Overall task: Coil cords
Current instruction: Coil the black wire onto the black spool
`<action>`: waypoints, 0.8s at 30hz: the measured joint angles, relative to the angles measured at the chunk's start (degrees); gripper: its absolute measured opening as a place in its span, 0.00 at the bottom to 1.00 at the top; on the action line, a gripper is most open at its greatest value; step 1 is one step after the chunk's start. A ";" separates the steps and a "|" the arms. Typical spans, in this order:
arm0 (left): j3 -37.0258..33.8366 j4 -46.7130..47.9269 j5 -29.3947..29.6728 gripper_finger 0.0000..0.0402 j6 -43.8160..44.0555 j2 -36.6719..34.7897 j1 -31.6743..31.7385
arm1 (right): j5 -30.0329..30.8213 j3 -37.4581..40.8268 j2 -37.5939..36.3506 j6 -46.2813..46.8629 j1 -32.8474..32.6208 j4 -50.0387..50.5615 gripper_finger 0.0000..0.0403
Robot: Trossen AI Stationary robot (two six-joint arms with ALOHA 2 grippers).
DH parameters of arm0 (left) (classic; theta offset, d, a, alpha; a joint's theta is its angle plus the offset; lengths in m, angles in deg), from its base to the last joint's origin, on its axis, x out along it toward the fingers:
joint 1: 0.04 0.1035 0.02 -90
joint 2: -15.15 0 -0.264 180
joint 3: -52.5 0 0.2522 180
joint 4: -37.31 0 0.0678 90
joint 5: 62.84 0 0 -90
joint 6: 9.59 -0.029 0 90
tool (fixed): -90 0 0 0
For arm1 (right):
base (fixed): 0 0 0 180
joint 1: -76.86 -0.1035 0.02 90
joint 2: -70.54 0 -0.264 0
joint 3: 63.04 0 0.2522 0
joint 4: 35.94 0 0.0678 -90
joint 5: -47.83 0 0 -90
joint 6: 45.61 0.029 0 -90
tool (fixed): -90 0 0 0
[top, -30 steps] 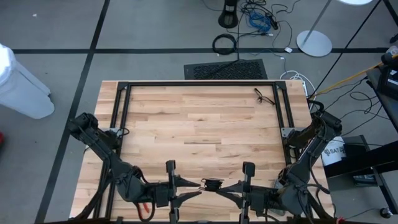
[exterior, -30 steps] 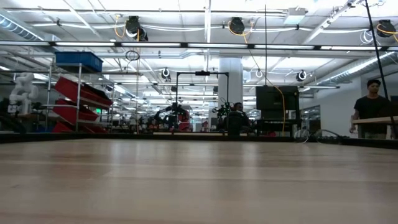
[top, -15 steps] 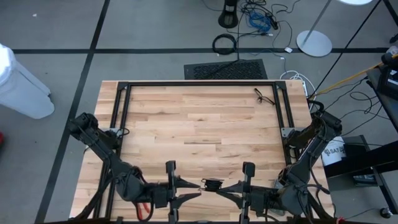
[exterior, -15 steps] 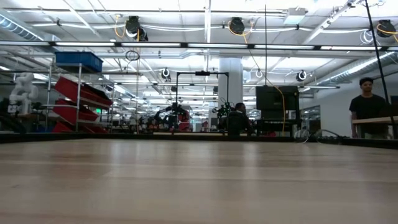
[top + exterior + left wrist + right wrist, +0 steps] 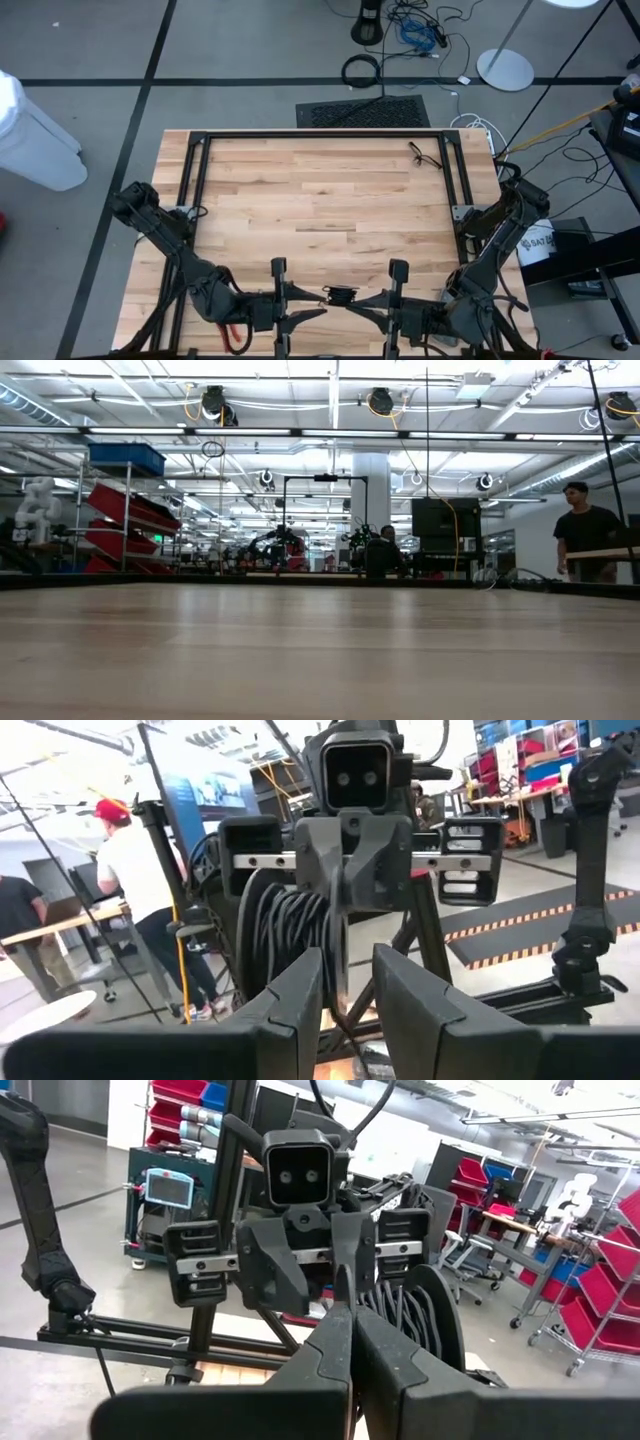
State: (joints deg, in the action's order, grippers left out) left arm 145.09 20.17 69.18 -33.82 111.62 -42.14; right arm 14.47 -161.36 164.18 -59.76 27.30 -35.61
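1. Both arms are drawn in along the near edge of the table, their grippers pointing at each other across the middle of that edge.
2. The coiled cord, a small bundle of thin black loops, sits right between the two sets of fingertips, at the middle of the near edge.
3. The left gripper comes at the coil from the left-hand side. In its own wrist view its fingers stand a little apart, and a single black strand runs down into the gap between them, but they are not pinching the bundle, which stands upright.
4. The right gripper faces it from the right-hand side. Its fingers are pressed flat together, with no gap showing. Whether a strand is caught between them I cannot tell.
5. From the right wrist view the loops hang beside the left gripper's head, with a round dark disc against their outer side.
6. A loose thin black cord lies uncoiled near the far right corner of the table, just inside the black frame that runs round the table top. It is well apart from both grippers.
7. Looking level across the table, the wood is bare. Out in the room beyond it, a person in a dark shirt stands at the right.
8. In the left wrist view another person, in a red cap and white shirt, stands in the room behind.
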 joint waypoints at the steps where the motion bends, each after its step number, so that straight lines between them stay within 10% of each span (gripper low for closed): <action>1: 0.00 0.12 -0.02 0.24 0.45 0.17 0.14 | -0.01 0.00 0.01 0.00 0.00 0.01 0.00; 24: 0.00 -0.32 -2.56 0.19 1.64 0.43 0.87 | -3.47 -0.02 0.01 1.64 0.95 1.37 0.00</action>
State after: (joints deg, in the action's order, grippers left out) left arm 145.09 19.85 66.62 -32.18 112.05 -41.28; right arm 11.01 -161.38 164.19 -58.12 28.25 -34.25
